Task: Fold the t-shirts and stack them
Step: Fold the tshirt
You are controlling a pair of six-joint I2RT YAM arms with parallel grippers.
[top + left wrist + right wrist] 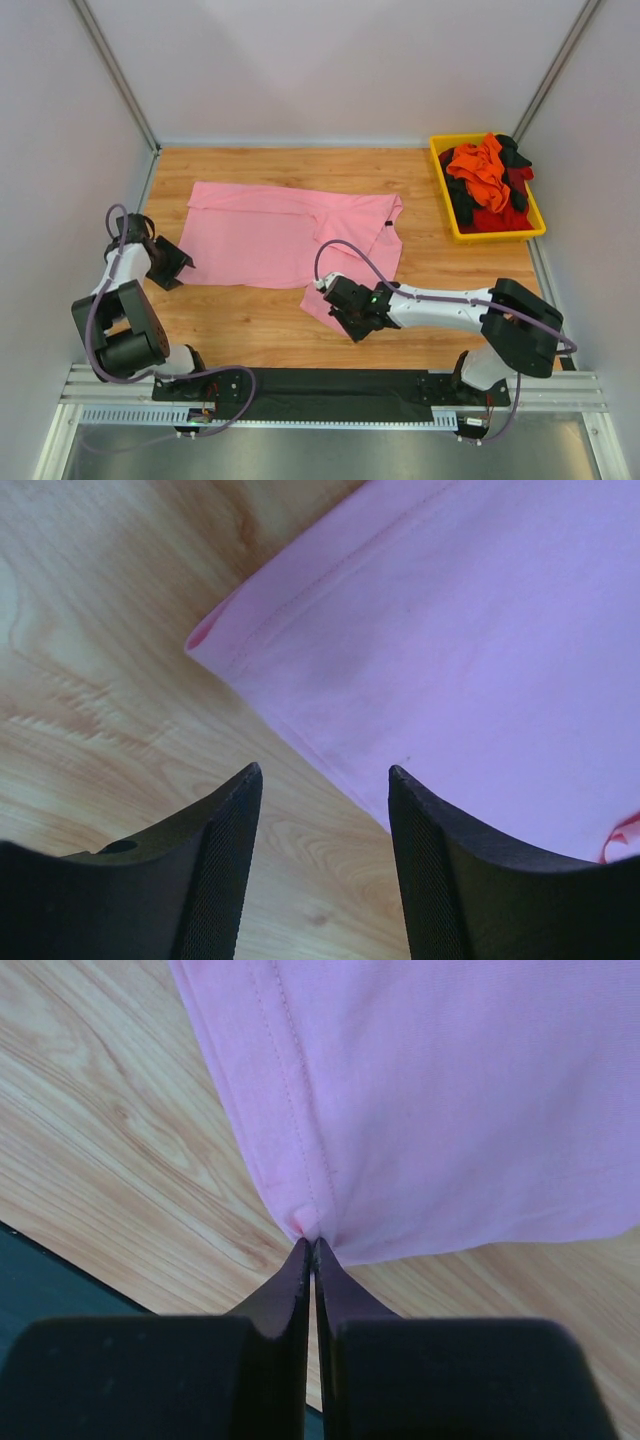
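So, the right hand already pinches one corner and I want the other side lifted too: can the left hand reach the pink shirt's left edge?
Likely yes: the left hand is open beside the left edge of the pink t-shirt, nothing lies on that edge, and bare table surrounds it.

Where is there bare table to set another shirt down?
Bare tabletop between the pink t-shirt and the yellow bin, and the near strip between left gripper and right gripper. Crowded: the bin, with heaped t-shirts.
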